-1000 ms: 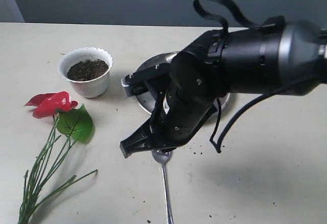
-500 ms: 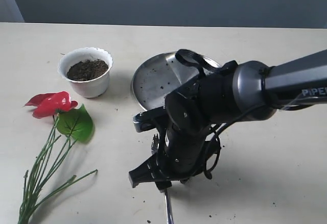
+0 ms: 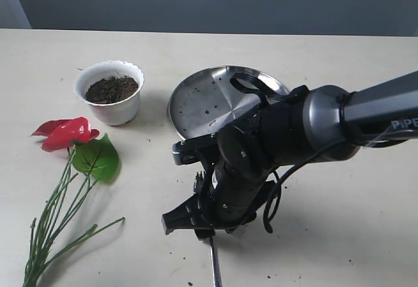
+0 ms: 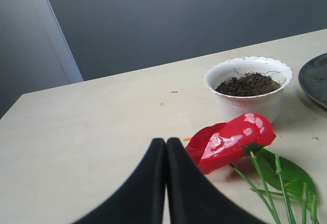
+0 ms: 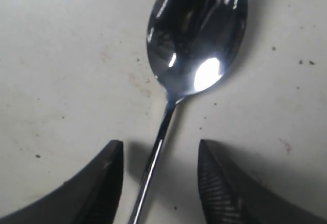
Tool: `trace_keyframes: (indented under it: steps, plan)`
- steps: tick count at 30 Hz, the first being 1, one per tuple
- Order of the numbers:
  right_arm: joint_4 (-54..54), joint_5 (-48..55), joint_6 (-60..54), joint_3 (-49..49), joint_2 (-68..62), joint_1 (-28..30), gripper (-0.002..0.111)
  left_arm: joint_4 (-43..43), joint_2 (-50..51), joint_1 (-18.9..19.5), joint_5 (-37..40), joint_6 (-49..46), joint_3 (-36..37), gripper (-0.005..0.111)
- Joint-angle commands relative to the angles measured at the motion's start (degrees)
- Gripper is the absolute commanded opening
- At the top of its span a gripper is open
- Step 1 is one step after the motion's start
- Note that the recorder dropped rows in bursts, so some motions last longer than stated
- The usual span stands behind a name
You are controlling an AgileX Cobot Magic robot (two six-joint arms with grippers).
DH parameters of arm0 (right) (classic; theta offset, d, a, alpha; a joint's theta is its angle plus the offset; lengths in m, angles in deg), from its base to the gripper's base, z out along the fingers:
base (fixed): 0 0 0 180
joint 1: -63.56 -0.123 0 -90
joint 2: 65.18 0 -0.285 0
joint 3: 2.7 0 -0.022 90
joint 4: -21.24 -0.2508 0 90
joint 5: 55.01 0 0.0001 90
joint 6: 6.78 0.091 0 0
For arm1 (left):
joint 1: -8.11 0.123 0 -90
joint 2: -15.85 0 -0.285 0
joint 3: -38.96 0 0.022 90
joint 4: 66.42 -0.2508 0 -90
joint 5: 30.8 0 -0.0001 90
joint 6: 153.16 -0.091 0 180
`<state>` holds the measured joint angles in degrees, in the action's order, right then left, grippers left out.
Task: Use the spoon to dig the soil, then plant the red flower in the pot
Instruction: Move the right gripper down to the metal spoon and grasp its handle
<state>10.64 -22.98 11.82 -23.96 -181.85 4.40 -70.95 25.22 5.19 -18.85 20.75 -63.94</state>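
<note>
Right jaws: apart, one finger on each side of the handle of the slim shiny silver metal spoon [image 5: 196, 45], down close to the bench, not touching the metal from what the right wrist view shows.
Right gripper [image 3: 196, 220]: low over the spoon near the front edge of the bench, about mid-width, the black arm reaching in from the right side.
Left jaws: pressed together with nothing between them.
Left gripper [image 4: 165, 183]: parked by the left side of the bench, looking across at the flower and pot, taking no part here.
Spoon, lie: flat on the cream bench top [image 3: 339, 221], bowl facing up, notched tip showing in the right wrist view.
Spoon, axis: long axis runs front to back; the head points toward the back edge and the round steel plate [image 3: 196, 101], the handle trails off toward the front edge.
Step in hand: picking up the spoon, the opening move before any digging.
Next move, my read: close the fingers squarely on the thin handle just behind the head, lift clear, then carry it to the back-left.
Risk, my read: a thin round handle on a hard top can skid or roll out of the pinch.
Small white scalloped ceramic pot [image 3: 110, 92]: upright toward the back-left, well apart from the spoon.
Dark brown crumbly soil [image 3: 112, 89]: filling the pot, with stray crumbs on the bench and plate.
Glossy red waxy flower [image 3: 65, 133]: lying on the bench along the left side, just in front of the pot, green stems running to the front-left corner.
</note>
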Motion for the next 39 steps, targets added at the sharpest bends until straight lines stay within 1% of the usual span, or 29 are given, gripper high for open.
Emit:
trace_keyframes:
  steps: [1, 13, 19, 28, 39]
  plan:
    - [-0.26, -0.03, 0.55, -0.23, -0.78, -0.25, 0.045, 0.49, -0.24, -0.09, -0.40, 0.28, 0.11, 0.000]
    - [0.16, 4.24, 2.60, -0.23, -0.87, -0.25, 0.045, 0.49, -0.24, -0.09, -0.40, 0.28, 0.11, 0.000]
    - [4.30, 6.05, 5.91, -0.23, -0.87, -0.25, 0.045, 0.49, -0.24, -0.09, -0.40, 0.28, 0.11, 0.000]
    - [4.39, 6.31, 5.99, -0.23, -0.87, -0.25, 0.045, 0.49, -0.24, -0.09, -0.40, 0.28, 0.11, 0.000]
    - [9.39, 9.14, 9.57, -0.23, -0.87, -0.25, 0.045, 0.49, -0.24, -0.09, -0.40, 0.28, 0.11, 0.000]
